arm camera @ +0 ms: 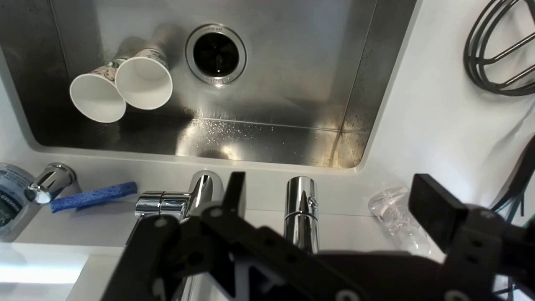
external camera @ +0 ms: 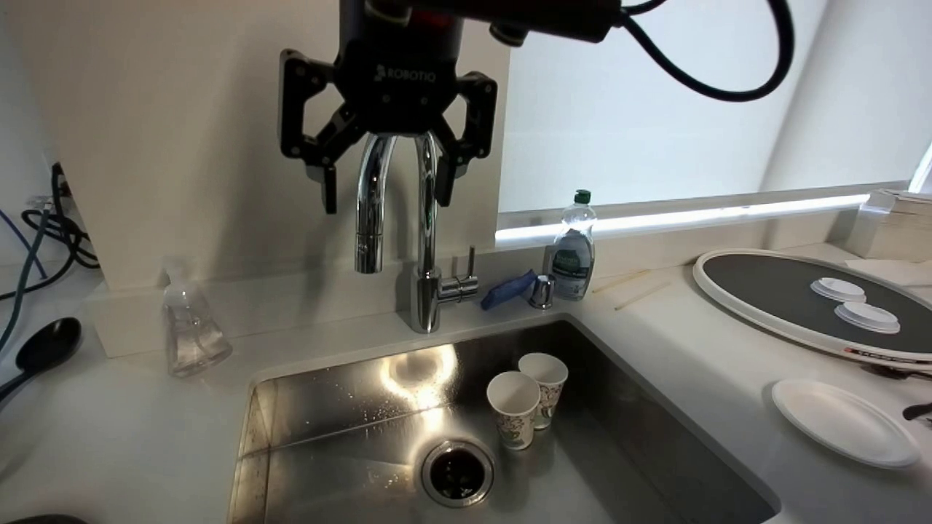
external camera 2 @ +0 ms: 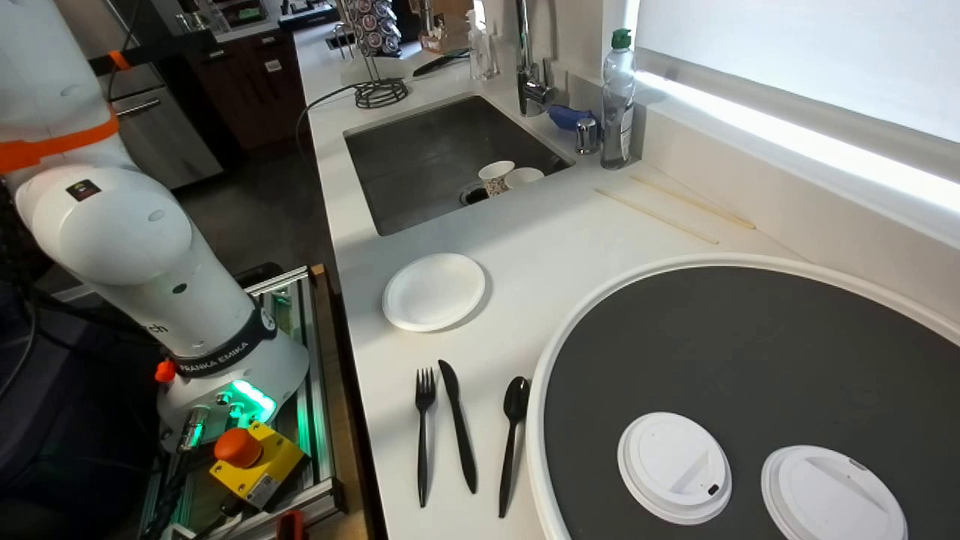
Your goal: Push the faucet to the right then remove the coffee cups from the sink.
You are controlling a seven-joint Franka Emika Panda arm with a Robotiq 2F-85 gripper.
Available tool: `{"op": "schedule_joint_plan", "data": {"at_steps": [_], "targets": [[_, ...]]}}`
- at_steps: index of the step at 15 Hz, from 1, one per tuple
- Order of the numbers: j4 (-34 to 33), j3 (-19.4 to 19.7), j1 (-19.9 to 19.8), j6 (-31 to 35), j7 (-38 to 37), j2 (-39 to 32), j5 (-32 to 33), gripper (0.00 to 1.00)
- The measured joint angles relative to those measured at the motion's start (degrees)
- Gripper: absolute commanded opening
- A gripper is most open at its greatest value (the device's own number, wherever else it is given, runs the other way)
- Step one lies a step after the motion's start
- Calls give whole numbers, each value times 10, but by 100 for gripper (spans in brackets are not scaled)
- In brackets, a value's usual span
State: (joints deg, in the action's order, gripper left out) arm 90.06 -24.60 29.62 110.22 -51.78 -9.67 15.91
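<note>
Glare streaks the sink (arm camera: 288, 83); the wrist view's end effector (arm camera: 332, 188) seems blurred.

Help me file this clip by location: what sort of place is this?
Likely a kitchen or kitchenette: a stainless-steel sink, a chrome gooseneck faucet beside it and a dish-soap bottle standing nearby.

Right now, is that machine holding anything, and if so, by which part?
Nothing is held: the jaws stand wide open, and the faucet's spout, visible between them, is not clamped.
</note>
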Motion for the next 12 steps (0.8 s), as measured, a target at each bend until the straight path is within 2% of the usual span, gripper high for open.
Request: {"op": "schedule_joint_plan", "data": {"at_steps": [6, 12], "targets": [[-42, 19, 37, 0, -32, -51, 75, 100], [-73, 62, 78, -3, -56, -90, 127, 100]]}}
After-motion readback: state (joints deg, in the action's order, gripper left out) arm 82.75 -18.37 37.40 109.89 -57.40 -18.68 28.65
